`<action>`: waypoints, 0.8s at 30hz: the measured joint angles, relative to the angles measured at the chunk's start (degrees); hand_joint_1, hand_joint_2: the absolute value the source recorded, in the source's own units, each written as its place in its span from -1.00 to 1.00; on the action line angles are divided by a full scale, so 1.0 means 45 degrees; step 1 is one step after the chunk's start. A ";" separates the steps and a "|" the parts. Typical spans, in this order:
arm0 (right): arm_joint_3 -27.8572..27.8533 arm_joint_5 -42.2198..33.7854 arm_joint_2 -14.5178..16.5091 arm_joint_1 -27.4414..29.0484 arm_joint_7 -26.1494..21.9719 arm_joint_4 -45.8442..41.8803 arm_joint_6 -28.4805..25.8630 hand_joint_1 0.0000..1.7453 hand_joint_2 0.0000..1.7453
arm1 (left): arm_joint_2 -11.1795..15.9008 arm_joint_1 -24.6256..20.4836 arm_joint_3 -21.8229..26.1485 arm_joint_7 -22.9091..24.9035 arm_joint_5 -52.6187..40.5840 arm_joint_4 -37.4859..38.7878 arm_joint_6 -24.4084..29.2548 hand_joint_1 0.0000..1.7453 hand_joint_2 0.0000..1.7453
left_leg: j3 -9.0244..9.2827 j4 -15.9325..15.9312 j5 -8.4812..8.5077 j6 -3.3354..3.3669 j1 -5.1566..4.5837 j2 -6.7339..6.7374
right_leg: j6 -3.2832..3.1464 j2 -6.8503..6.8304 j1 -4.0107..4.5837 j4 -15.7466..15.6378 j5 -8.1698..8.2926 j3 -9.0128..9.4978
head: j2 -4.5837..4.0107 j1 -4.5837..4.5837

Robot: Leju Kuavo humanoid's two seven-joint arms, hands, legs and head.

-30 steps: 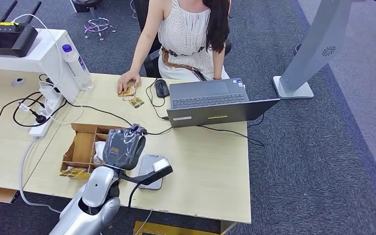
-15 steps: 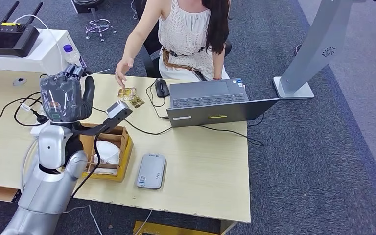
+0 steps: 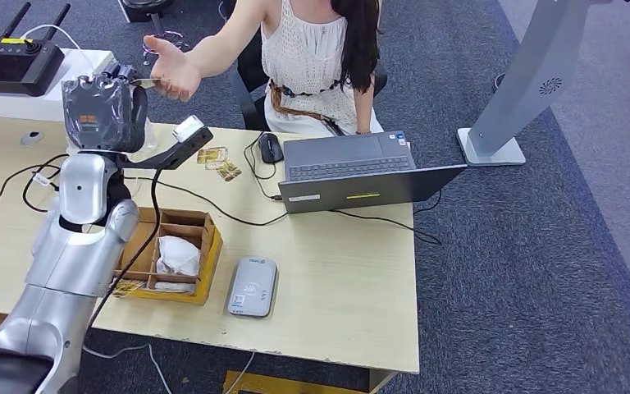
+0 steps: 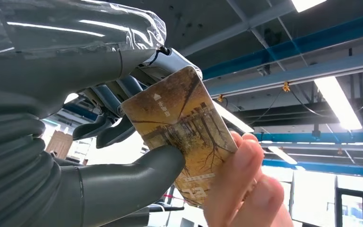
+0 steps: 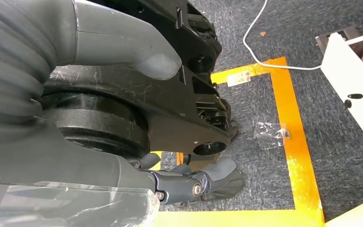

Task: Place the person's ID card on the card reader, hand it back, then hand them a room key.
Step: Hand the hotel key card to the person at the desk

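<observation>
The robot's left hand [image 3: 105, 111], wrapped in clear plastic, is raised above the far left of the pale wooden desk [image 3: 353, 287], pinching a brown room key card printed with bare trees [image 4: 182, 137] between its thick grey thumb and darker fingers [image 4: 108, 127]. The seated person's outstretched hand [image 3: 170, 67] meets it — their fingertips [image 4: 238, 175] touch the card's free edge. The right hand [image 5: 189, 184] hangs over grey carpet and yellow floor tape, fingers loosely apart and holding nothing.

On the desk: one grey flat card reader [image 3: 252, 286] near the front edge, one open cardboard compartment box [image 3: 166, 254] just beside it holding crumpled white paper, one open grey laptop [image 3: 361, 172], one black mouse [image 3: 270, 148], and two or three small brownish cards [image 3: 218, 162] lying loose beside the mouse. Black cables cross the top. A black controller with two antennas [image 3: 14, 57] sits on a white stand — grey carpet surrounds everything.
</observation>
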 joint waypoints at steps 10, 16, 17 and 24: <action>0.0000 -0.0007 -0.0015 0.0006 -0.0001 0.0004 0.0034 -1.00 1.00 | 0.0001 -0.0271 0.0000 -0.0038 0.0008 0.0832 0.0083 -0.50 1.00 | -0.0002 0.0000 -0.0001 0.0000 -0.0001 0.0001 | 0.0000 0.0001 -0.0001 -0.0001 0.0000 -0.0002 | 0.0000 -0.0001; -0.0005 -0.0007 -0.0015 0.0023 -0.0011 0.0005 0.0023 -1.00 1.00 | 0.0006 -0.0270 0.0000 -0.0159 0.0281 0.0987 0.0153 -1.00 1.00 | -0.0003 0.0000 -0.0001 0.0000 -0.0001 0.0000 | 0.0000 0.0000 0.0000 -0.0001 0.0000 -0.0002 | 0.0000 -0.0001; -0.0005 -0.0006 -0.0015 0.0025 -0.0013 0.0005 0.0017 -1.00 1.00 | 0.0006 -0.0261 0.0000 -0.0175 0.0328 0.0990 0.0199 -1.00 1.00 | -0.0004 0.0000 -0.0001 0.0000 -0.0001 0.0000 | 0.0000 0.0000 0.0000 0.0000 0.0000 -0.0002 | 0.0000 -0.0001; -0.0019 0.0002 -0.0015 0.0035 -0.0021 0.0005 0.0000 -1.00 1.00 | 0.0011 0.0127 0.0000 -0.0349 0.0626 0.0962 0.0475 -1.00 1.00 | -0.0003 -0.0001 -0.0001 0.0000 -0.0001 0.0000 | 0.0000 0.0000 0.0000 0.0000 0.0000 -0.0001 | 0.0000 -0.0001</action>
